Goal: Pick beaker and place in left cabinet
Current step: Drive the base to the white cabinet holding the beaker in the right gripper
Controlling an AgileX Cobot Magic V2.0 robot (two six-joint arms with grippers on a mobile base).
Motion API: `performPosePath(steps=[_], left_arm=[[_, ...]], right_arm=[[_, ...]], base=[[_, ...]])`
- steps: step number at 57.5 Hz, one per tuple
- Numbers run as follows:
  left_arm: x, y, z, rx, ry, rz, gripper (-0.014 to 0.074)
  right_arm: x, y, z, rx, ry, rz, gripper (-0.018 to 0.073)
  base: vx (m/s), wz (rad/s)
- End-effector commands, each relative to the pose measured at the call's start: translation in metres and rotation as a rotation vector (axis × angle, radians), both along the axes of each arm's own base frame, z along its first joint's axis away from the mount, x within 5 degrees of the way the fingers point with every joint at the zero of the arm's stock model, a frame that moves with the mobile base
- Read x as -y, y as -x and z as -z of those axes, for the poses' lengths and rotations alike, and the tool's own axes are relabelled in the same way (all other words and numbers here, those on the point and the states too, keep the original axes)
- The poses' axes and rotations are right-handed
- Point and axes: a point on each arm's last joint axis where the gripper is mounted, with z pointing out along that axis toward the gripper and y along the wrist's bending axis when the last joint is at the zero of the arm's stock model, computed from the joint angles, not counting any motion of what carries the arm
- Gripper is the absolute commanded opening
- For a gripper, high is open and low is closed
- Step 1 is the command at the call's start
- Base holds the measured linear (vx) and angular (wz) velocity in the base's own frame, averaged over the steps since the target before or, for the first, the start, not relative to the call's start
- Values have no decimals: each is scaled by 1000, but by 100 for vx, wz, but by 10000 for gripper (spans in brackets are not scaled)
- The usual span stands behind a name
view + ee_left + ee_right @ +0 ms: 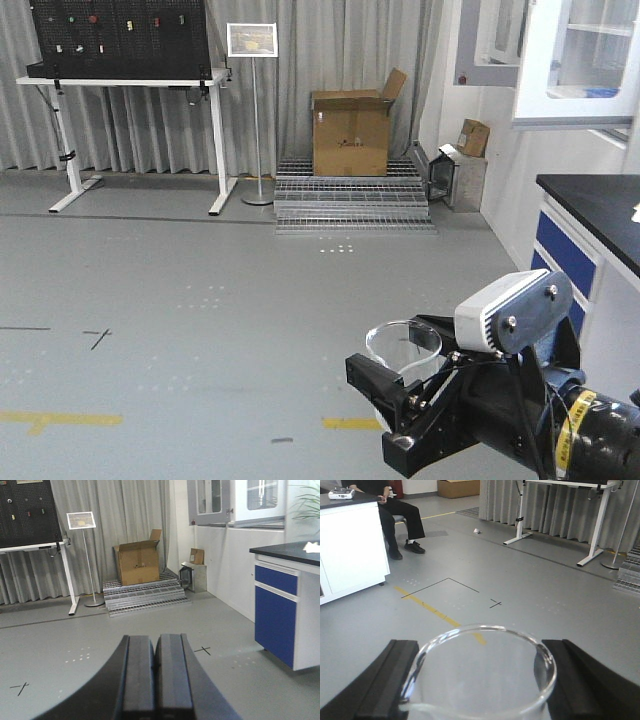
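Right claw: my right gripper (405, 372) is clamped on the beaker (485, 672), with one black finger (390, 680) pressing on each side of the glass.
Beaker: it stands upright between the fingers with the open rim up. It looks empty, and it is held in the air above the grey floor (200, 300).
Left claw: the left gripper (155, 675) has its two fingers pressed together, with nothing between them.
Floor: a yellow tape line (440, 612) and thin black marks lie under the beaker.
Right side: a black-topped counter with blue drawers (565, 250) is near my right arm.
Cabinet: a white cabinet with a glass door (580, 60) hangs high on the right, well apart from the beaker. I cannot tell whether it is the left cabinet.
Far end: a cardboard box (350, 132) sits on metal steps (350, 205), beside a sign stand (252, 40) and a table with a black pegboard (120, 40).
Behind: a seated person (395, 510) is beside a white counter (350, 545).
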Motion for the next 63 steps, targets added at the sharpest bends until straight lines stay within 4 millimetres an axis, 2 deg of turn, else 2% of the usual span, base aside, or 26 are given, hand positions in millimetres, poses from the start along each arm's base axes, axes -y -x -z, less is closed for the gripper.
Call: performPosePath(steps=[1,63], left_arm=[[0,1,-3,80,33,2,1],[0,1,-3,80,33,2,1]], right_arm=[[-1,3,-20,72,-61,-30,-4],[-1,3,-19,69,-61,-29,-4]], base=[[77,3],[74,-1]])
